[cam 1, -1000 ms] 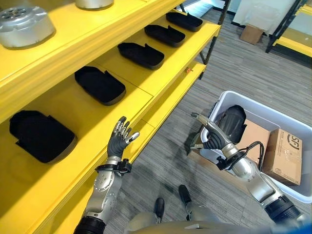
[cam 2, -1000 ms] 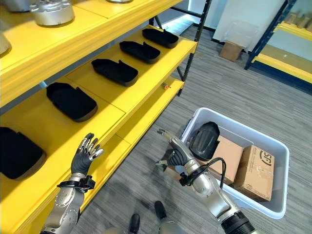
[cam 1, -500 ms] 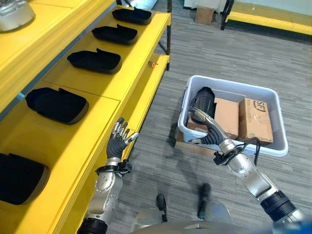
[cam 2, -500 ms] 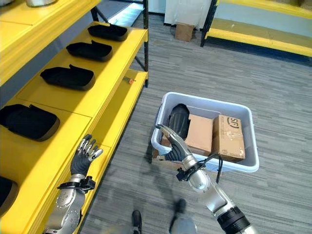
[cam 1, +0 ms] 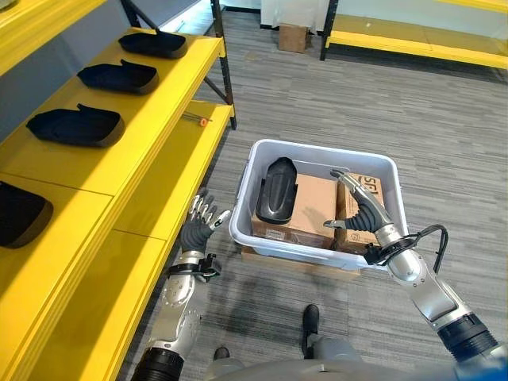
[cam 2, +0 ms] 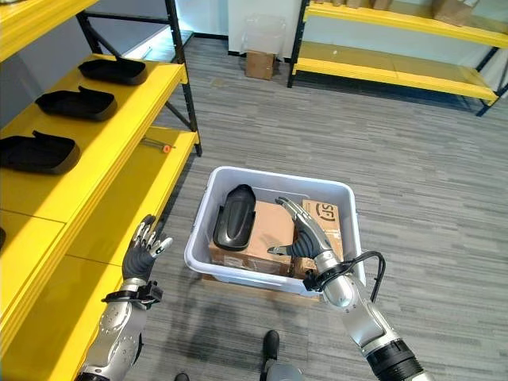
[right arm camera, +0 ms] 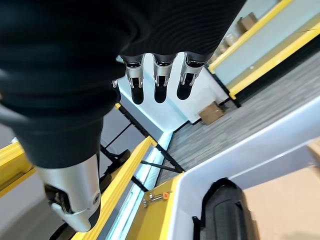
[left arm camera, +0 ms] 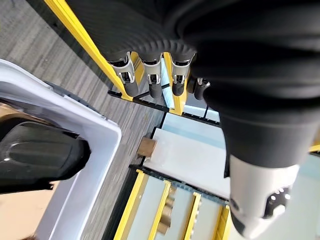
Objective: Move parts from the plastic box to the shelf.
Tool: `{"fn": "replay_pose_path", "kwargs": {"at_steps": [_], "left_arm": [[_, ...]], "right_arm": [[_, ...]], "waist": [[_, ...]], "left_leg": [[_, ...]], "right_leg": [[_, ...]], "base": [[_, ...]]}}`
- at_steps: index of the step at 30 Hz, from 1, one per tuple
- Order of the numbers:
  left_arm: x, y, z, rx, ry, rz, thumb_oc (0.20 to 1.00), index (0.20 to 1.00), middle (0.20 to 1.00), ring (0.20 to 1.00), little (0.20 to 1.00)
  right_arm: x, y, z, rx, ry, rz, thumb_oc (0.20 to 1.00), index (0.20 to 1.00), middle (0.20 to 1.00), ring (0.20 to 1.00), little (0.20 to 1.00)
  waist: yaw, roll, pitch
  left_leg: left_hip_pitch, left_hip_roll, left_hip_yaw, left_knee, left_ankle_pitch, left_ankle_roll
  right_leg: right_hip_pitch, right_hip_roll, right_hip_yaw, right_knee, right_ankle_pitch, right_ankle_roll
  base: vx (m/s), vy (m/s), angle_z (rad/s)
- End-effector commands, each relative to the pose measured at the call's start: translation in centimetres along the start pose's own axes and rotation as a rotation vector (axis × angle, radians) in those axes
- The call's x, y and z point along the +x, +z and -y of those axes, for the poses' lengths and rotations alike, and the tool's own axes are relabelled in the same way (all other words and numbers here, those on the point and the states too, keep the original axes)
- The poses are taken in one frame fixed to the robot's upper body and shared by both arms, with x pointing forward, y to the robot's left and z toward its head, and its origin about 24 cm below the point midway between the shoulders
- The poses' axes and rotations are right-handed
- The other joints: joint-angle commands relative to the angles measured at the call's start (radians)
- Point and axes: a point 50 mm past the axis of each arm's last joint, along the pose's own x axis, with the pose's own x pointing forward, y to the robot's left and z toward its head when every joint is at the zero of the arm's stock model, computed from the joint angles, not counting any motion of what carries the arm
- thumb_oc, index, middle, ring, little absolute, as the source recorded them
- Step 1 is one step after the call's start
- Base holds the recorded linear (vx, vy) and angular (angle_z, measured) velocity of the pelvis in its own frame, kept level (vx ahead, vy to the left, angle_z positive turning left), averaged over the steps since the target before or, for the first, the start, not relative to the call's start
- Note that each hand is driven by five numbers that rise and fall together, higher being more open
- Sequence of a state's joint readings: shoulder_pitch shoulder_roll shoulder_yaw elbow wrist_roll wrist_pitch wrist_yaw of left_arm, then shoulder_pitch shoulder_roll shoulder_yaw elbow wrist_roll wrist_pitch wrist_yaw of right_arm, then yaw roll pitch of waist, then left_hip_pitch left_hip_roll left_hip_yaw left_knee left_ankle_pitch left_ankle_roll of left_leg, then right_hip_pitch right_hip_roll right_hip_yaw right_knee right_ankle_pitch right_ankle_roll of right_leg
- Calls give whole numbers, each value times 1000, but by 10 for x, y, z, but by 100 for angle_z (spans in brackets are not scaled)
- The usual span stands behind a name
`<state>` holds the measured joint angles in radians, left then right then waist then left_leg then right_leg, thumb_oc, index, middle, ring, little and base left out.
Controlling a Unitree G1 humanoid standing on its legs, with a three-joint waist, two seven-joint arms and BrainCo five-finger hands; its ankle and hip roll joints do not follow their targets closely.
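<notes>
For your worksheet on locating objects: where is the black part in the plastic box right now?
The black part lies in the left half of the plastic box, resting on a cardboard carton, to the left of the right hand.

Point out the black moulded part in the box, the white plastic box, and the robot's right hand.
Black moulded plastic part (cam 1: 277,189), left eye view, middle of its shell.
White plastic box (cam 1: 315,150), left eye view, far rim.
Right hand (cam 1: 367,217), left eye view, back of the hand.

yellow shelf (cam 1: 151,127) bearing a row of black parts (cam 1: 75,127) on its upper board; grey floor (cam 1: 317,103) carrying the white plastic box (cam 1: 317,155) beside it.
</notes>
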<state>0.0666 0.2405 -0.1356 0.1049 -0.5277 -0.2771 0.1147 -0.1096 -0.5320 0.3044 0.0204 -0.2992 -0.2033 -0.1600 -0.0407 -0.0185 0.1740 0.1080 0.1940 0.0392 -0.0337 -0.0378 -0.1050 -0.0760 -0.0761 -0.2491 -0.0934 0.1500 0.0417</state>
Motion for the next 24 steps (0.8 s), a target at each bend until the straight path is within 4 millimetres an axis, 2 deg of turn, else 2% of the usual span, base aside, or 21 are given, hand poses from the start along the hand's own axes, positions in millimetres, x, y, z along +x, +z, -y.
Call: {"fn": "replay_pose_path", "kwargs": {"at_steps": [1,3,4,5,6,7,8,9,10,11,12,14,15,17,21,24], "left_arm": [[2,15,-1,36,-46,65,1000,1000,1000,1000,1000],[3,16,-1,30,-46,70,1000,1000,1000,1000,1000],[2,16,-1,26,-49,68,1000,1000,1000,1000,1000],[1,19,-1,15,-49,81,1000,1000,1000,1000,1000],[2,19,-1,16,-49,82,1000,1000,1000,1000,1000],[2,22,1,11,-50,92,1000,1000,1000,1000,1000],[2,22,2,11,-52,93,1000,1000,1000,1000,1000],[1,22,-1,15,-41,94,1000,1000,1000,1000,1000],[1,22,-1,14,-41,93,1000,1000,1000,1000,1000],[0,23,-4,18,-24,98,1000,1000,1000,1000,1000],[1,25,-5,24,-15,107,1000,1000,1000,1000,1000],[3,26,-4,26,-8,119,1000,1000,1000,1000,1000],[2,27,-7,20,-2,123,1000,1000,1000,1000,1000],[2,30,-8,25,0,136,1000,1000,1000,1000,1000],[4,32,-5,47,-26,144,1000,1000,1000,1000,1000],[5,35,-5,59,-28,154,1000,1000,1000,1000,1000]], "right_arm": [[4,13,11,17,-74,80,1000,1000,1000,1000,1000],[3,13,13,14,-72,84,1000,1000,1000,1000,1000],[3,16,12,22,-70,99,1000,1000,1000,1000,1000],[3,19,14,26,-67,118,1000,1000,1000,1000,1000],[4,19,15,26,-68,119,1000,1000,1000,1000,1000],[5,21,17,18,-72,130,1000,1000,1000,1000,1000],[4,19,18,20,-75,123,1000,1000,1000,1000,1000],[4,18,19,23,-93,118,1000,1000,1000,1000,1000],[3,18,19,23,-92,117,1000,1000,1000,1000,1000],[4,17,18,26,-99,111,1000,1000,1000,1000,1000],[6,16,18,21,-98,109,1000,1000,1000,1000,1000],[7,13,20,14,-116,93,1000,1000,1000,1000,1000],[7,14,19,18,-110,97,1000,1000,1000,1000,1000],[6,14,18,10,-107,95,1000,1000,1000,1000,1000],[1,10,14,52,-119,63,1000,1000,1000,1000,1000],[1,11,10,58,-106,59,1000,1000,1000,1000,1000]], "waist": [[2,-13,-47],[1,-9,-37],[6,-12,-19],[40,-35,41],[36,-32,42],[46,-45,61],[45,-52,66],[50,-51,63],[56,-52,63],[71,-35,68],[82,-23,69],[81,0,72],[73,7,66],[80,19,53],[64,7,47],[63,-3,48]], "left_leg": [[6,-76,-6,20,-55,46],[-27,-63,-10,116,-48,34],[-83,-57,-10,265,17,19],[-234,-124,-99,575,107,16],[-246,-124,-104,592,101,17],[-319,-129,-124,599,95,30],[-355,-94,-126,545,99,35],[-354,-3,-134,403,137,31],[-339,1,-128,384,143,27],[-330,65,-160,193,210,17],[-330,101,-190,102,257,-3],[-307,161,-127,35,317,-43],[-276,171,-116,32,274,-33],[-240,155,-96,29,238,-36],[-234,90,-50,91,162,-24],[-234,62,-26,112,132,-17]], "right_leg": [[-75,-96,41,186,-47,93],[-68,-81,45,190,-67,74],[-42,-64,51,185,-85,46],[-8,-51,72,184,-103,0],[-11,-51,68,187,-105,0],[-5,-54,88,187,-116,2],[1,-59,96,188,-119,10],[13,-56,123,190,-137,27],[14,-54,128,192,-140,25],[17,-46,165,209,-163,42],[20,-46,198,225,-182,51],[15,-57,218,285,-220,62],[1,-55,220,311,-234,60],[-15,-63,232,341,-238,73],[24,-138,242,293,-198,115],[38,-173,250,249,-169,134]], "base": [[44,-113,25],[66,-173,14],[45,-303,4],[19,-258,6],[7,-180,-33],[68,9,-44],[219,124,-54],[208,128,-18],[272,290,-14],[216,288,-46],[266,400,-65],[162,273,-97],[102,235,-108],[109,247,-108],[117,230,-40],[50,188,22]]}}
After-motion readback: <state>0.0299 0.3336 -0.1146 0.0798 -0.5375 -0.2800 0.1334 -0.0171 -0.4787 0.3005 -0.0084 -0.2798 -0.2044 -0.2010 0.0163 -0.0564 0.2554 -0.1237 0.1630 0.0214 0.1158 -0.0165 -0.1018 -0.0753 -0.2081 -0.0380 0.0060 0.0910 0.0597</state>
